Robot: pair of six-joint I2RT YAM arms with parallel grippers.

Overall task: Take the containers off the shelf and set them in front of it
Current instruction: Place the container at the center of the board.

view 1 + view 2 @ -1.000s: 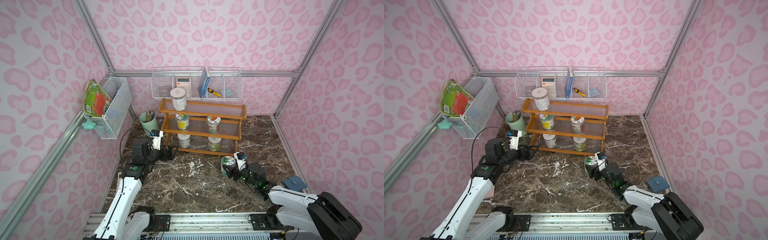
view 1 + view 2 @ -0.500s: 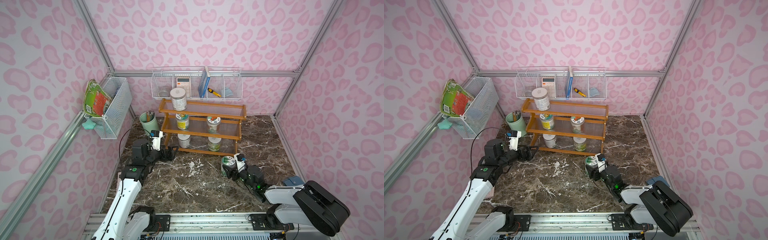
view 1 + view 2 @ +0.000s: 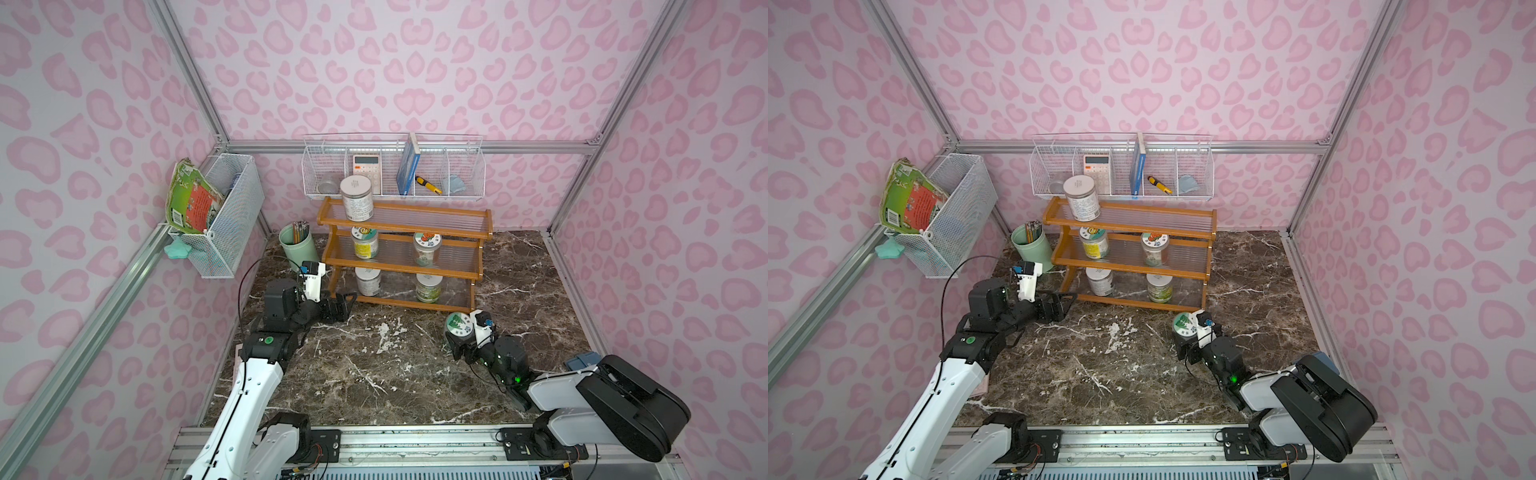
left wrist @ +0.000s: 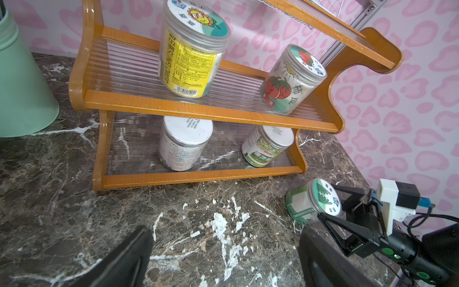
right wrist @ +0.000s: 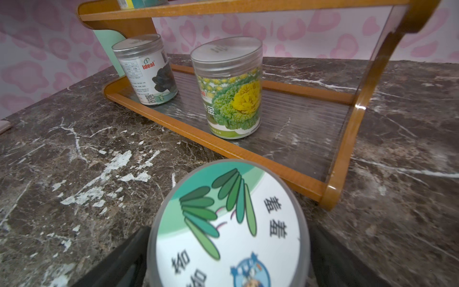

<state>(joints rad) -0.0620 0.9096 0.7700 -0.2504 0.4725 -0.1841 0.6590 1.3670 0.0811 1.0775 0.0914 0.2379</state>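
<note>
The orange-brown shelf (image 3: 405, 226) holds several containers: a white-lidded jar (image 3: 357, 203) on the top tier, a yellow-labelled jar (image 4: 191, 57) and a tomato-picture jar (image 4: 290, 79) on the middle tier, a white jar (image 4: 183, 144) and a green-labelled jar (image 5: 231, 92) on the bottom tier. A green-leaf-lidded jar (image 3: 459, 328) stands tilted on the marble in front of the shelf's right end. My right gripper (image 3: 459, 345) is open, its fingers flanking that jar. My left gripper (image 3: 343, 305) hovers open and empty by the shelf's left foot.
A mint-green pencil cup (image 3: 297, 247) stands left of the shelf. White wire baskets hang on the back wall (image 3: 392, 170) and left wall (image 3: 224, 216). A blue object (image 3: 582, 359) lies at the right wall behind my right arm. Dark marble floor (image 3: 374, 374) spreads in front.
The right gripper's jaws have parted from the green-leaf-lidded jar, which has tipped toward the gripper. The right arm's rear links have folded lower. The left arm has hardly moved.
</note>
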